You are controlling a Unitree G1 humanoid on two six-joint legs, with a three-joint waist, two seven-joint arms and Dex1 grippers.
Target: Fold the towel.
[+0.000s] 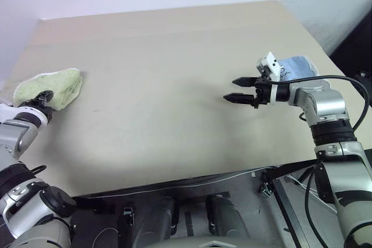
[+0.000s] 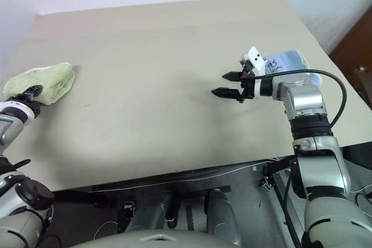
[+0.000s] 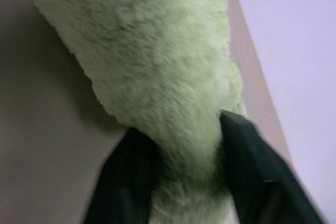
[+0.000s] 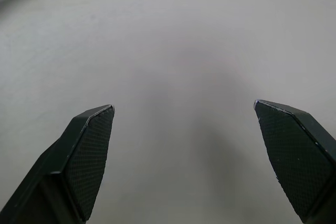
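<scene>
Light yellow-green terry cloth, the towel point(image 1: 51, 87), folded into a soft pad at the far left edge of the pale beige desk point(image 1: 174, 85). Left gripper point(image 3: 181, 177) at the towel's near side, black fingers point(image 3: 126, 182) either side of a tuft of pile; whether pinching or already letting go, cannot tell. Right gripper point(image 1: 242, 90) well apart from the towel, across the desk, hovering with fingers spread and nothing between them. Just beyond the right gripper, a smaller light blue cloth point(image 1: 296, 65), far from the towel. Likely risks: towel so near the desk edge could be nudged or dragged off; a loose pinch could drop the corner and leave a lumpy fold. No containers anywhere around the towel.
</scene>
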